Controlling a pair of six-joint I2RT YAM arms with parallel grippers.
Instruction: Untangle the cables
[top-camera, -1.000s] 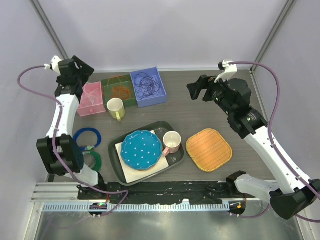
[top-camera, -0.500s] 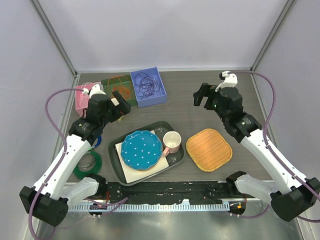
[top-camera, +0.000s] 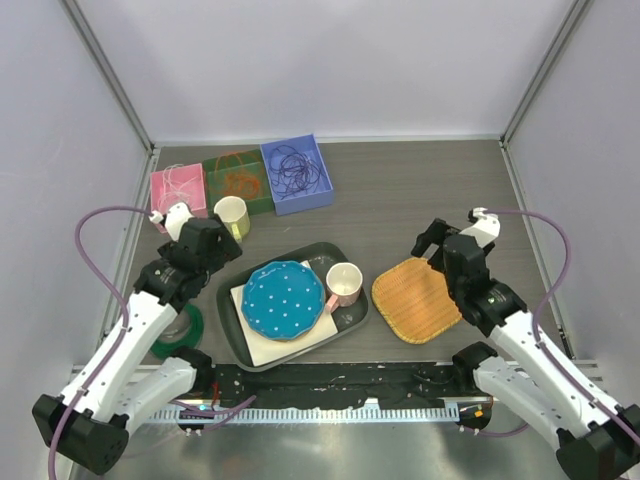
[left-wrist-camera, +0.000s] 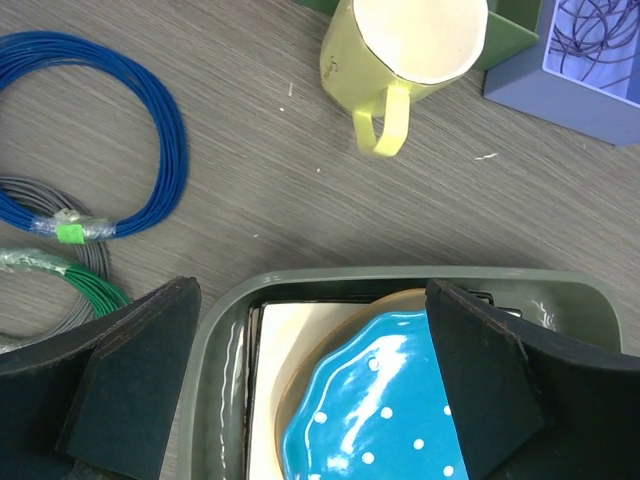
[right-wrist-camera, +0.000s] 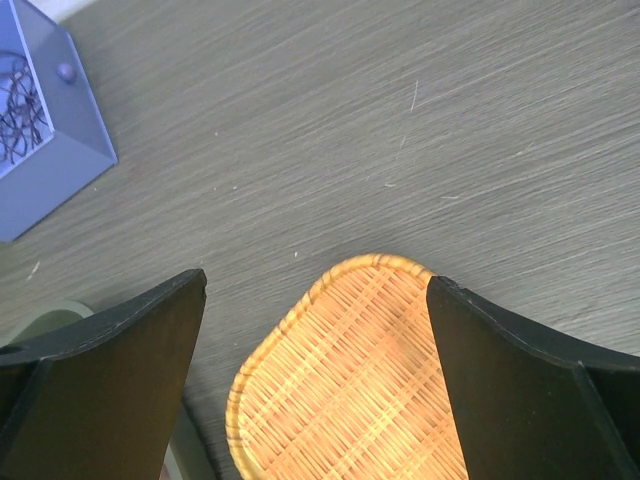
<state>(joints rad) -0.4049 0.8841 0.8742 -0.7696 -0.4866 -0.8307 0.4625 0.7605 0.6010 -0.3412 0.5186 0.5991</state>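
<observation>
The cables lie in three boxes at the back left. White strands (top-camera: 176, 180) are in the pink box, orange strands (top-camera: 238, 180) in the green box, and dark purple strands (top-camera: 296, 168) in the blue box. The purple strands also show in the left wrist view (left-wrist-camera: 600, 25) and the right wrist view (right-wrist-camera: 20, 110). My left gripper (top-camera: 222, 250) is open and empty above the grey tray's left corner (left-wrist-camera: 225, 310), away from the boxes. My right gripper (top-camera: 435, 243) is open and empty above the far edge of the woven mat (right-wrist-camera: 350, 380).
A yellow-green mug (top-camera: 232, 215) stands in front of the green box. The grey tray (top-camera: 232, 300) holds a blue dotted plate (top-camera: 283, 300) and a pink cup (top-camera: 344, 283). A blue ring (left-wrist-camera: 100, 130) and a green ring (top-camera: 185, 325) lie at the left.
Both arms pulled back toward the near edge. The left gripper swung from the pink box to over the tray's left corner. The right gripper came from the far right to over the mat.
</observation>
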